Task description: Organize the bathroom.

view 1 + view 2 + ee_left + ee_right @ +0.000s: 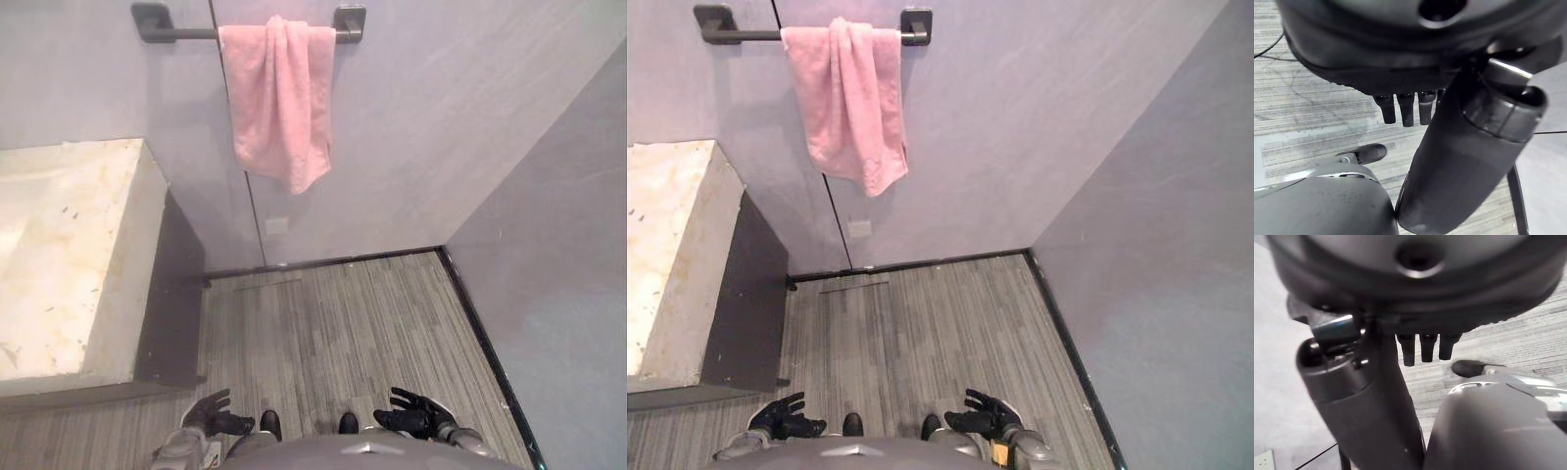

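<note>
Up at 12 o'clock I spot the pink towel [279, 98] bunched on its rail [186, 33]; left hand [217, 415] and right hand [416, 415] hang empty, fingers relaxed, so I judge the next move is a reach up to it.

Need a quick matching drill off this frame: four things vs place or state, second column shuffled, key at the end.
Things:
1. towel
2. towel bar
3. counter
4. left hand

Place or state:
A. pale stone top, at the robot's left
B. low over the floor, open, holding nothing
C. dark, fixed to the wall
D. pink, draped over the bar

Pairs: 1-D, 2-C, 3-A, 4-B
</note>
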Available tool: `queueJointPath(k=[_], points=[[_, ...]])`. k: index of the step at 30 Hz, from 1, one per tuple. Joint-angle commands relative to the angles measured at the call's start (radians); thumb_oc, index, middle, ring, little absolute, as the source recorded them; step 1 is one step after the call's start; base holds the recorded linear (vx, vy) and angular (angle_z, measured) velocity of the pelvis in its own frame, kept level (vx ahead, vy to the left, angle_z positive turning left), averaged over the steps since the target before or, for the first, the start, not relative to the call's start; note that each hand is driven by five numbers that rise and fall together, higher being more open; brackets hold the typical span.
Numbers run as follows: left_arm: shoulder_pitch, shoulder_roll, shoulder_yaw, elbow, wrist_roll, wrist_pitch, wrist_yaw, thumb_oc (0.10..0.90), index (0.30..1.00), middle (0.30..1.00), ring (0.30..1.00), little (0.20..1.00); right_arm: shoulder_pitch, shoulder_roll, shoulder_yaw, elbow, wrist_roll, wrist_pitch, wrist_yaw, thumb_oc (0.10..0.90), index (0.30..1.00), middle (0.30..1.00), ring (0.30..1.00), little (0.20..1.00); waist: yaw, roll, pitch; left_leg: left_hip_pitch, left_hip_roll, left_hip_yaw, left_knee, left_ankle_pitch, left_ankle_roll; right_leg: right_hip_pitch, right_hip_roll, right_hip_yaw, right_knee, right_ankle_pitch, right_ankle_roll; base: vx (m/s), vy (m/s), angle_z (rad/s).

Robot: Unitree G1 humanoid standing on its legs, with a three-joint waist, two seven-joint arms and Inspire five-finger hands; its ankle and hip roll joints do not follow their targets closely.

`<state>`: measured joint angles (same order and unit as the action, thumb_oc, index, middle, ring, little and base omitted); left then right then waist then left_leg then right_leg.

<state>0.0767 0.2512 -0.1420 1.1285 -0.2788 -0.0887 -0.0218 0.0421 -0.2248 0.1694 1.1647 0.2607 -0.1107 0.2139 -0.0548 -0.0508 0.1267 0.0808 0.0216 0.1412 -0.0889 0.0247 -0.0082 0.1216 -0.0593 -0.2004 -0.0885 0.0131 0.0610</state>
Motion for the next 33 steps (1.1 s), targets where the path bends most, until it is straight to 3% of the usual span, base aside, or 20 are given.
queueJointPath(k=[1, 9, 12, 14, 17, 18, 19, 22, 24, 26, 27, 29, 31, 32, 33], points=[[-0.048, -0.017, -0.035, 0.077, -0.007, -0.018, -0.027, 0.8, 0.9, 0.9, 0.9, 0.9, -0.047, -0.036, 0.001, 0.034, 0.039, -0.005, 0.021, 0.8, 0.9, 0.9, 0.9, 0.9, 0.015, 0.049, -0.027, 0.028, 0.017, -0.014, 0.029, -0.08, -0.054, -0.011, 0.0, -0.049, 0.034, -0.062, 0.076, 0.0, 0.0, 0.0], [-0.048, -0.014, -0.016, 0.071, -0.061, -0.033, -0.027, 0.8, 0.9, 0.9, 0.9, 0.9, -0.051, -0.036, 0.003, 0.027, 0.052, -0.02, 0.018, 0.8, 0.9, 0.9, 0.9, 0.9, 0.018, 0.048, -0.026, 0.024, 0.022, -0.012, 0.039, -0.079, -0.055, -0.011, 0.002, -0.055, 0.037, -0.066, 0.071, 0.01, -0.02, 0.0], [-0.056, -0.004, -0.005, 0.021, -0.109, -0.08, -0.053, 0.8, 0.9, 0.9, 0.9, 0.9, -0.047, -0.041, 0.006, -0.02, 0.094, -0.097, 0.012, 0.8, 0.9, 0.9, 0.9, 0.9, 0.014, 0.046, -0.02, 0.021, 0.028, -0.008, 0.063, -0.084, -0.058, -0.01, 0.006, -0.056, 0.044, -0.069, 0.065, 0.05, -0.077, 0.02], [-0.065, 0.005, 0.011, -0.045, -0.159, -0.06, -0.04, 0.8, 0.9, 0.9, 0.9, 0.9, -0.048, -0.054, 0.009, -0.106, 0.112, -0.083, -0.004, 0.8, 0.9, 0.9, 0.9, 0.9, 0.01, 0.045, -0.015, 0.013, 0.03, -0.002, 0.09, -0.089, -0.059, -0.011, 0.006, -0.054, 0.047, -0.07, 0.061, 0.03, -0.075, 0.04], [-0.095, 0.035, 0.039, -0.208, -0.22, -0.062, -0.015, 0.8, 0.9, 0.9, 0.9, 0.9, -0.049, -0.085, 0.018, -0.349, 0.122, -0.092, -0.049, 0.8, 0.9, 0.9, 0.9, 0.9, 0.002, 0.025, 0.007, -0.057, 0.024, 0.0, 0.241, -0.108, -0.065, -0.01, 0.001, -0.035, 0.054, -0.068, 0.043, 0.01, -0.099, 0.01], [-0.101, 0.04, 0.038, -0.229, -0.225, -0.057, -0.008, 0.8, 0.9, 0.9, 0.9, 0.9, -0.05, -0.089, 0.021, -0.381, 0.121, -0.086, -0.055, 0.8, 0.9, 0.9, 0.9, 0.9, 0.002, 0.02, 0.007, -0.08, 0.022, -0.002, 0.277, -0.1, -0.066, -0.015, -0.001, -0.032, 0.056, -0.067, 0.039, -0.01, -0.137, 0.03], [-0.12, 0.061, 0.035, -0.317, -0.247, -0.061, 0.027, 0.8, 0.9, 0.9, 0.9, 0.9, -0.05, -0.108, 0.036, -0.497, 0.131, -0.079, -0.072, 0.8, 0.9, 0.9, 0.9, 0.9, 0.004, 0.006, 0.023, -0.163, 0.015, -0.02, 0.418, -0.06, -0.075, -0.016, -0.003, -0.019, 0.06, -0.068, 0.022, -0.01, -0.135, 0.02], [-0.144, 0.124, 0.033, -0.538, -0.251, -0.117, 0.133, 0.8, 0.9, 0.9, 0.9, 0.9, -0.036, -0.146, 0.039, -0.672, 0.139, -0.14, -0.074, 0.8, 0.9, 0.9, 0.9, 0.9, 0.004, -0.011, 0.052, -0.31, 0.015, -0.019, 0.633, -0.025, -0.07, -0.019, 0.002, -0.011, 0.082, -0.079, 0.001, 0.06, -0.129, 0.01], [-0.16, 0.138, 0.03, -0.616, -0.253, -0.128, 0.158, 0.8, 0.9, 0.9, 0.9, 0.9, -0.039, -0.146, 0.038, -0.687, 0.151, -0.165, -0.082, 0.8, 0.9, 0.9, 0.9, 0.9, 0.006, -0.008, 0.062, -0.322, 0.028, 0.012, 0.607, -0.021, -0.064, -0.011, 0.01, -0.016, 0.089, -0.087, 0.004, 0.18, -0.052, -0.03], [-0.176, 0.139, 0.017, -0.734, -0.241, -0.137, 0.194, 0.8, 0.9, 0.9, 0.9, 0.9, -0.052, -0.137, 0.045, -0.683, 0.16, -0.193, -0.076, 0.8, 0.9, 0.9, 0.9, 0.9, 0.019, 0.013, 0.067, -0.306, 0.034, 0.048, 0.45, 0.014, -0.065, 0.009, 0.035, -0.023, 0.084, -0.096, 0.012, 0.33, 0.034, 0.07], [-0.172, 0.137, 0.006, -0.804, -0.215, -0.148, 0.199, 0.8, 0.9, 0.9, 0.9, 0.9, -0.055, -0.129, 0.056, -0.681, 0.148, -0.202, -0.073, 0.8, 0.9, 0.9, 0.9, 0.9, 0.03, 0.03, 0.068, -0.282, 0.028, 0.054, 0.3, 0.052, -0.071, 0.027, 0.054, -0.016, 0.076, -0.101, 0.02, 0.32, 0.071, 0.09], [-0.158, 0.132, -0.006, -0.876, -0.201, -0.139, 0.218, 0.8, 0.9, 0.9, 0.9, 0.9, -0.042, -0.121, 0.063, -0.699, 0.123, -0.195, -0.069, 0.8, 0.9, 0.9, 0.9, 0.9, 0.037, 0.048, 0.068, -0.269, 0.043, 0.067, 0.168, 0.108, -0.086, 0.049, 0.073, -0.013, 0.066, -0.107, 0.024, 0.35, 0.066, 0.04], [-0.14, 0.133, -0.021, -0.919, -0.181, -0.156, 0.195, 0.8, 0.9, 0.9, 0.9, 0.9, -0.011, -0.123, 0.059, -0.718, 0.112, -0.194, -0.055, 0.8, 0.9, 0.9, 0.9, 0.9, 0.037, 0.056, 0.064, -0.254, 0.066, 0.113, 0.118, 0.157, -0.1, 0.076, 0.076, -0.049, 0.062, -0.117, 0.026, 0.33, 0.04, -0.1], [-0.132, 0.125, -0.031, -0.944, -0.165, -0.151, 0.165, 0.8, 0.9, 0.9, 0.9, 0.9, 0.005, -0.122, 0.062, -0.714, 0.109, -0.207, -0.057, 0.8, 0.9, 0.9, 0.9, 0.9, 0.035, 0.054, 0.052, -0.232, 0.079, 0.168, 0.094, 0.14, -0.1, 0.078, 0.065, -0.087, 0.068, -0.117, 0.034, 0.26, 0.035, -0.1], [-0.127, 0.126, -0.037, -0.952, -0.165, -0.152, 0.162, 0.8, 0.9, 0.9, 0.9, 0.9, 0.007, -0.121, 0.063, -0.715, 0.115, -0.207, -0.055, 0.8, 0.9, 0.9, 0.9, 0.9, 0.035, 0.053, 0.053, -0.222, 0.071, 0.158, 0.089, 0.137, -0.099, 0.086, 0.061, -0.088, 0.075, -0.125, 0.036, 0.25, 0.051, -0.09]])
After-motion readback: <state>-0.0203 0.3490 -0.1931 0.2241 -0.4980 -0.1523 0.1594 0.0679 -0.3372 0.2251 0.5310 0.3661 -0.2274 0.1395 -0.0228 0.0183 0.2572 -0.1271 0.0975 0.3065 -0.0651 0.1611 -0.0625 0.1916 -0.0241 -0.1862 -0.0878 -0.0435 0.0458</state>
